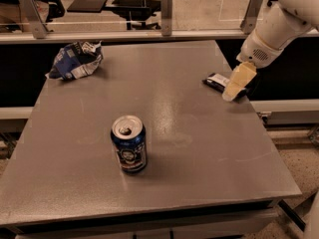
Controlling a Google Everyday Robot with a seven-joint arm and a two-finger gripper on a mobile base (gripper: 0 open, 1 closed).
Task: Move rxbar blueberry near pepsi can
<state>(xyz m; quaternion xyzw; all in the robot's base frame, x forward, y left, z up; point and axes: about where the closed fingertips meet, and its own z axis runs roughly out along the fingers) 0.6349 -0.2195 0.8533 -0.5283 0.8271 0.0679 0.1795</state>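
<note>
The rxbar blueberry point(216, 80) lies flat near the table's right edge, a dark wrapper with a white label patch, partly hidden by my gripper. The pepsi can point(129, 144) stands upright at the table's front centre, dark blue with a silver top. My gripper point(235, 86) hangs from the white arm at the upper right, its pale fingers pointing down just right of the bar and over its right end.
A crumpled blue-and-white chip bag point(75, 59) lies at the table's back left corner. The grey table point(199, 153) ends close to the right of the bar. A rail with metal posts point(166, 5) runs behind the table.
</note>
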